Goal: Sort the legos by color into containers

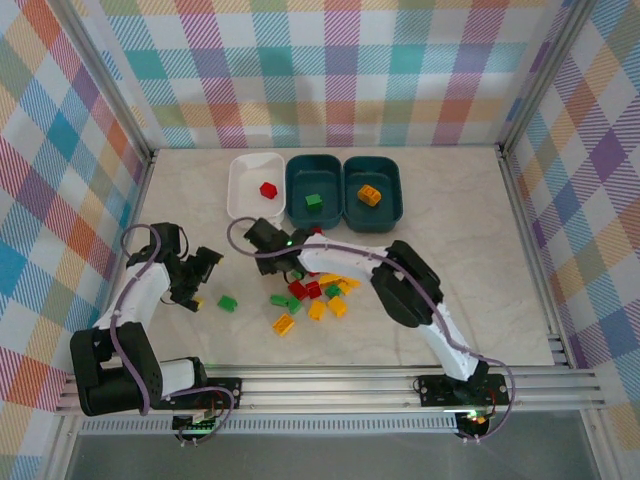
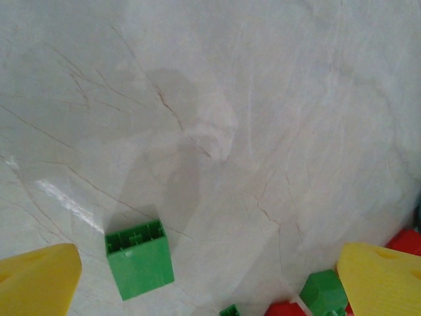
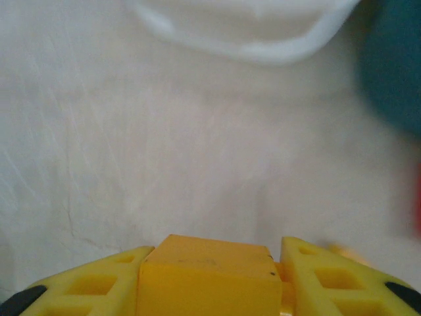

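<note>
Right wrist: fingers (image 3: pixel 85 286) clamp yellow lego (image 3: pixel 207 276).

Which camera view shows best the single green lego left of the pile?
The left wrist view: the green lego is large and sharp there. The top external view shows it small, left of the pile.

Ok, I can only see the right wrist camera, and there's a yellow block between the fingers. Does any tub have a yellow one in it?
Observer: Nearly. The teal tub at the right end of the row holds an orange brick, the closest match to your yellow brick.
Operator: What's in the white one ahead of me?
Observer: The white tub holds one red brick.
Operator: What's the other arm doing?
Observer: The left gripper is open above the table, with a loose green brick lying between its fingers.
</note>
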